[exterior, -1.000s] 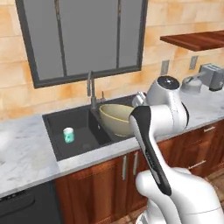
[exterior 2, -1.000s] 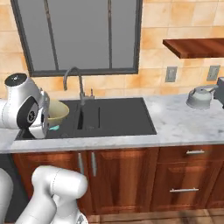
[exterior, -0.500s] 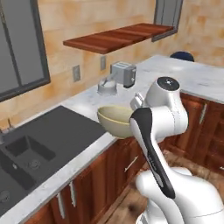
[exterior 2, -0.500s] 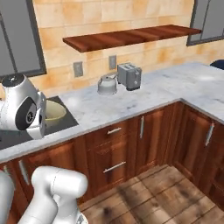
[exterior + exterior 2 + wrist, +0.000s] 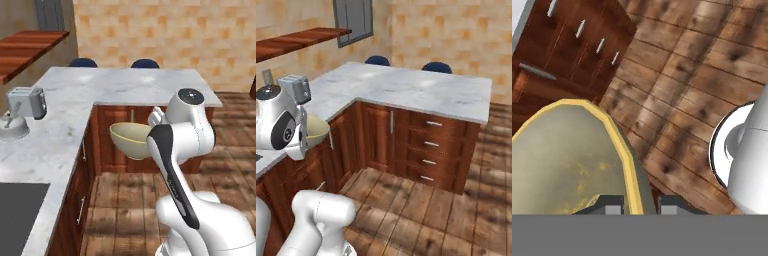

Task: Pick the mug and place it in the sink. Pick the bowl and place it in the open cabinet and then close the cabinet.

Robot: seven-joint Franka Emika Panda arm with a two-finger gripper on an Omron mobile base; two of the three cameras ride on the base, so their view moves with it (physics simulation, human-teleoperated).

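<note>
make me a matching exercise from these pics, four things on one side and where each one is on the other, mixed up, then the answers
Things:
1. round olive-tan ceramic bowl
2. silver boxy toaster
3. grey metallic rounded kettle
4. two dark blue chair backs

Places:
A. behind the far edge of the white marble counter
B. on the counter under the wooden wall shelf
C. on the counter just in front of the toaster, nearer the camera
D. held by its rim in the robot's hand, above the wooden floor

Pairs: 1-D, 2-B, 3-C, 4-A
</note>
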